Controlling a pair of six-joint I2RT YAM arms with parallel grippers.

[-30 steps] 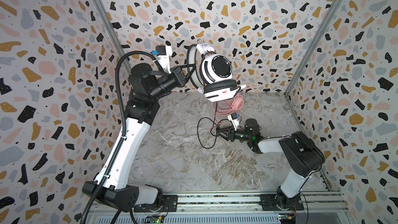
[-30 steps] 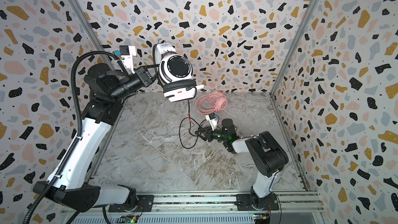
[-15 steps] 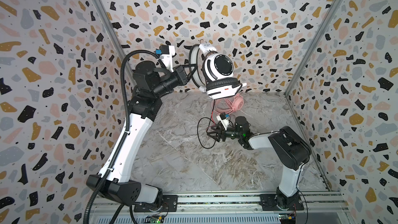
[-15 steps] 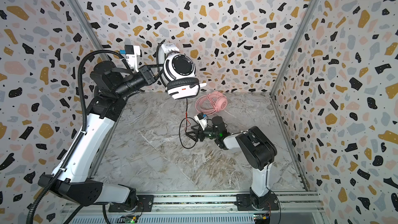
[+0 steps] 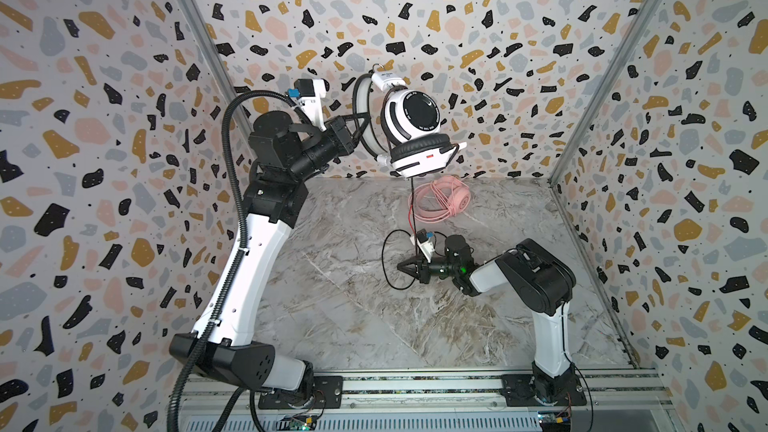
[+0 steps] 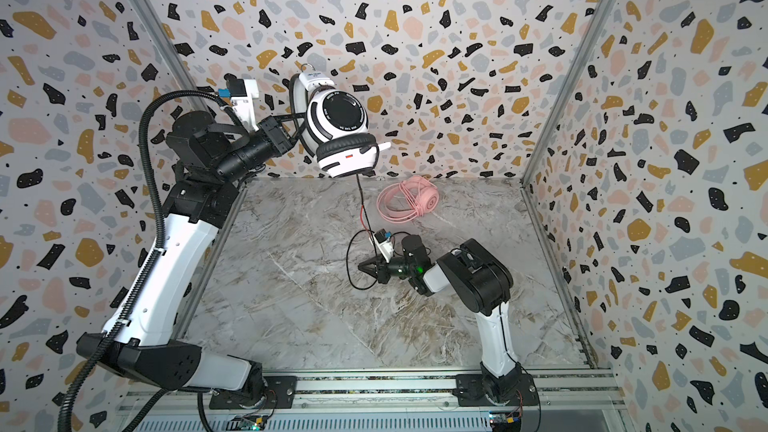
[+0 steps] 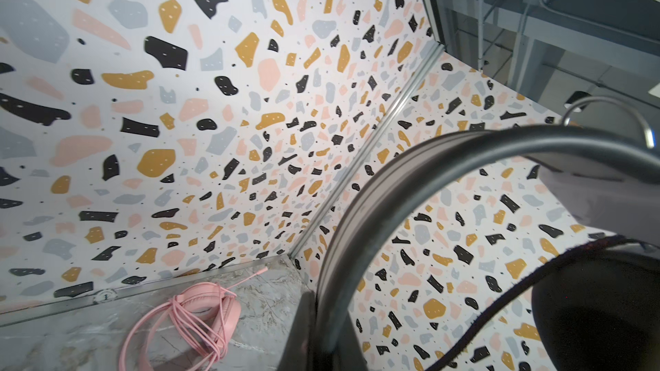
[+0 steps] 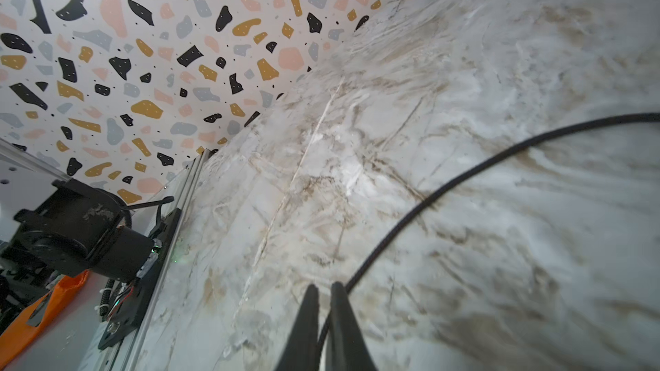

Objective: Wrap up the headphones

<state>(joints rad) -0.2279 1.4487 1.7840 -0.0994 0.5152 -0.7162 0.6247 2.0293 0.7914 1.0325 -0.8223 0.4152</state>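
Note:
The white headphones with black stripes (image 5: 411, 118) (image 6: 338, 118) hang high near the back wall. My left gripper (image 5: 361, 126) (image 6: 297, 126) is shut on their headband (image 7: 375, 208), and in the left wrist view the left gripper (image 7: 321, 333) clamps that band. Their black cable (image 5: 412, 201) drops from the lower ear cup and loops on the table. Low over the table, my right gripper (image 5: 401, 266) (image 6: 361, 266) (image 8: 323, 290) is shut on that black cable (image 8: 428, 201), which runs between its fingers. The pink headphones (image 5: 440, 201) (image 6: 409, 201) (image 7: 189, 319) lie at the back with their cable coiled around them.
Terrazzo-patterned walls close in the marble table (image 5: 332, 305) at the back and on both sides. An aluminium rail (image 5: 415, 384) with both arm bases runs along the front edge. The right arm's elbow (image 5: 536, 276) sits low on the right.
My right gripper has slid left along the table to the cable loop and gone from open to shut on the black cable. The left arm and the white headphones have barely moved.

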